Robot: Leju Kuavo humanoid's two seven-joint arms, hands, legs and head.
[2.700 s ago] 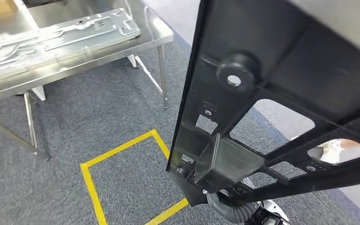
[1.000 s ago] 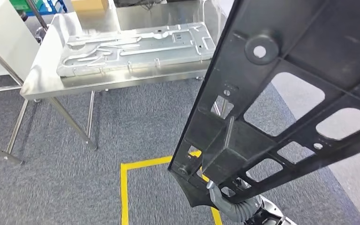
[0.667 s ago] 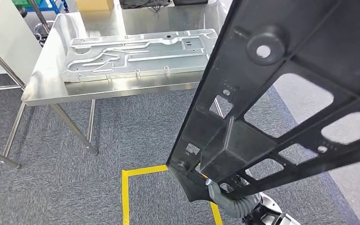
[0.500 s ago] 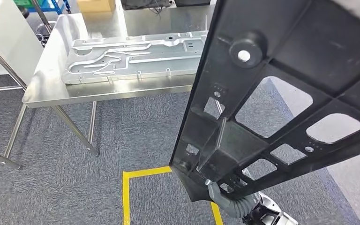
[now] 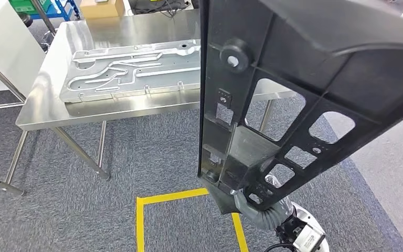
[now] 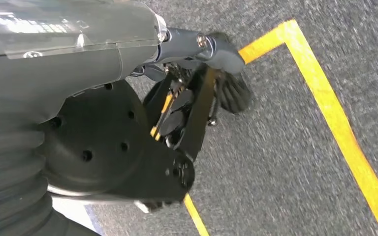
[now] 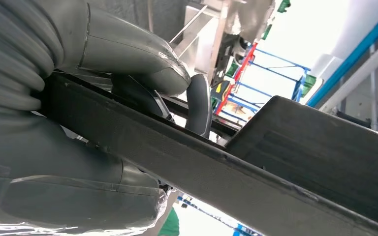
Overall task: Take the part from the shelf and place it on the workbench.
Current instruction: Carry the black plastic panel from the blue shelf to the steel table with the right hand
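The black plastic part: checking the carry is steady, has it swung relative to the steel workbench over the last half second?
Yes. The black plastic part has tilted more upright, its long left edge now crossing the steel workbench nearly vertically instead of slanting.

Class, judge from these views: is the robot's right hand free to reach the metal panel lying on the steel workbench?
Probably not. The right hand grips the black part, so it is occupied. The metal panel lies on the workbench across open carpet, with the part held up in between.

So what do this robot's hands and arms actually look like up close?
The right hand has a thick, smooth grey thumb behind a grey ribbed, bellows-like cover. The left hand shows darker fingers with yellow floor tape showing between them, joined to a black round wrist plate with small holes. A ribbed grey sleeve wraps the right wrist.
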